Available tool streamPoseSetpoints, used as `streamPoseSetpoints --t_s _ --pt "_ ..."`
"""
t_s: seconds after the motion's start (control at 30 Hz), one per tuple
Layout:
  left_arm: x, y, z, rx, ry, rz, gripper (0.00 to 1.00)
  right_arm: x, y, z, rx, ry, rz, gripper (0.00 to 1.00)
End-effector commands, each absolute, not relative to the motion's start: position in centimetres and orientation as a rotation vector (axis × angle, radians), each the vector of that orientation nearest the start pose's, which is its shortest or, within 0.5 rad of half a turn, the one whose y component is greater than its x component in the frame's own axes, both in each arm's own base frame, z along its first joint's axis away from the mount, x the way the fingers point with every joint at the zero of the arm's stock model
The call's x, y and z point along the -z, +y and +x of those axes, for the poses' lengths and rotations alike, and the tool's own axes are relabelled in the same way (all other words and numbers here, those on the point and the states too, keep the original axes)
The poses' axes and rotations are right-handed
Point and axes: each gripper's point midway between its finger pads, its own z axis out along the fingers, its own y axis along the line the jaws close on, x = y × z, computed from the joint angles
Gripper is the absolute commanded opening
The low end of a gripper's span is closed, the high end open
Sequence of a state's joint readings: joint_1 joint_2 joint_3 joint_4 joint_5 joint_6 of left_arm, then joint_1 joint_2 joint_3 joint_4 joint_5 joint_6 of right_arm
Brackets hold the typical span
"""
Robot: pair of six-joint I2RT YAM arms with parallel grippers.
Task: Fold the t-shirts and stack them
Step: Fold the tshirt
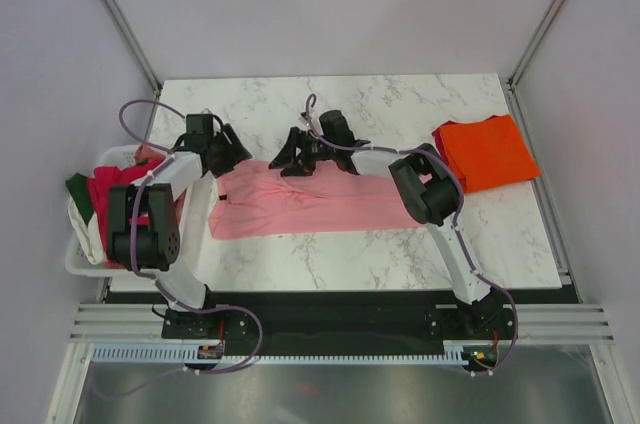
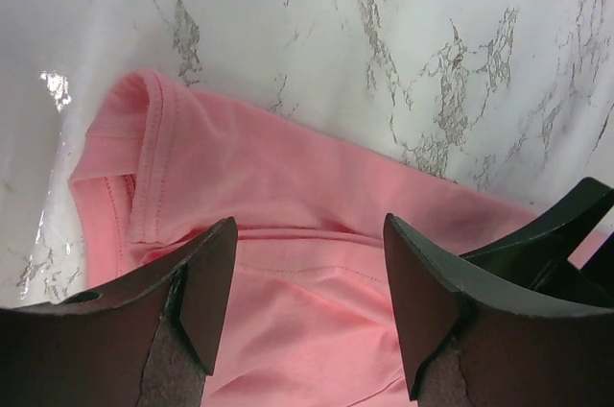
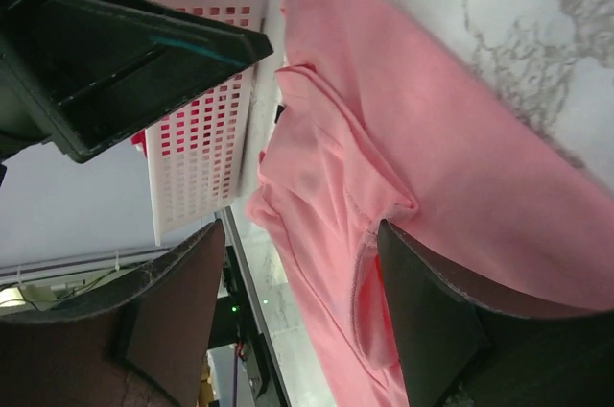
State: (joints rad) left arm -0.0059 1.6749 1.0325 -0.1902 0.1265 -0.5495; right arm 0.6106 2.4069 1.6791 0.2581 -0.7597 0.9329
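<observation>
A light pink t-shirt (image 1: pixel 310 206) lies partly folded across the middle of the marble table. My left gripper (image 1: pixel 232 149) hovers open over its far left edge; the left wrist view shows pink cloth (image 2: pixel 307 263) and a sleeve hem under the spread jaws, nothing gripped. My right gripper (image 1: pixel 297 154) is open over the shirt's far edge near the middle; in the right wrist view the pink cloth (image 3: pixel 384 157) runs between the jaws. A folded bright orange t-shirt (image 1: pixel 486 151) lies at the far right. Crimson-red (image 1: pixel 108 189), dark green and cream shirts sit in the basket.
A white plastic basket (image 1: pixel 85 259) stands at the table's left edge, also in the right wrist view (image 3: pixel 197 153). The left gripper's black body (image 3: pixel 115 42) shows close to the right gripper. The table's front edge lies well clear of the pink shirt.
</observation>
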Motion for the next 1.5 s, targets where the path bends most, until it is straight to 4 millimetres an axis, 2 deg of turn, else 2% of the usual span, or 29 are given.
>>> streamPoseSetpoints --t_s 0.0,0.07,0.13,0.17,0.23,0.37,0.43,0.5,0.63,0.87,1.03,1.17,1.27,1.47 --pt "-8.2 -5.1 43.2 0.457 2.35 -0.572 0.7 -9.1 46.6 38.9 -1.722 2.289 -0.263 0.72" --pt "-8.1 -5.1 43.6 0.451 2.361 -0.577 0.7 -8.6 46.9 38.3 -1.692 2.331 -0.272 0.71" --pt "-6.7 -4.6 43.7 0.408 2.397 -0.616 0.69 -8.1 47.1 37.9 -1.658 2.354 -0.285 0.71" --pt "-6.5 -4.4 43.8 0.391 2.415 -0.627 0.69 -7.4 46.9 38.0 -1.616 2.375 -0.272 0.7" --pt "-5.7 -4.0 43.8 0.357 2.435 -0.643 0.68 -7.3 46.5 38.4 -1.573 2.38 -0.256 0.72" --pt "-6.0 -4.0 43.4 0.354 2.429 -0.655 0.68 -7.1 45.7 39.5 -1.473 2.389 -0.266 0.74" --pt "-6.9 -3.9 43.4 0.361 2.392 -0.646 0.68 -7.0 45.3 40.2 -1.433 2.389 -0.275 0.74" --pt "-7.1 -3.9 43.2 0.365 2.374 -0.64 0.68 -7.0 45.0 40.9 -1.387 2.391 -0.297 0.74" --pt "-7.8 -3.8 42.8 0.37 2.334 -0.639 0.68 -7.2 44.4 41.6 -1.384 2.416 -0.309 0.74" --pt "-8.2 -3.7 42.3 0.37 2.297 -0.657 0.68 -5.8 45.2 40.0 -1.392 2.463 -0.333 0.73" --pt "-8.1 -3.6 42.2 0.365 2.296 -0.672 0.68 -5.8 46.6 37.8 -1.415 2.47 -0.399 0.7" --pt "-8.2 -3.5 42.2 0.359 2.291 -0.676 0.67 -6.6 47.5 36.6 -1.441 2.447 -0.439 0.69" --pt "-8.0 -3.5 42.1 0.356 2.294 -0.676 0.67 -6.8 47.5 36.4 -1.45 2.445 -0.444 0.64" --pt "-8.1 -3.4 42.1 0.351 2.294 -0.68 0.67 -6.4 47.5 36.4 -1.441 2.455 -0.435 0.42"
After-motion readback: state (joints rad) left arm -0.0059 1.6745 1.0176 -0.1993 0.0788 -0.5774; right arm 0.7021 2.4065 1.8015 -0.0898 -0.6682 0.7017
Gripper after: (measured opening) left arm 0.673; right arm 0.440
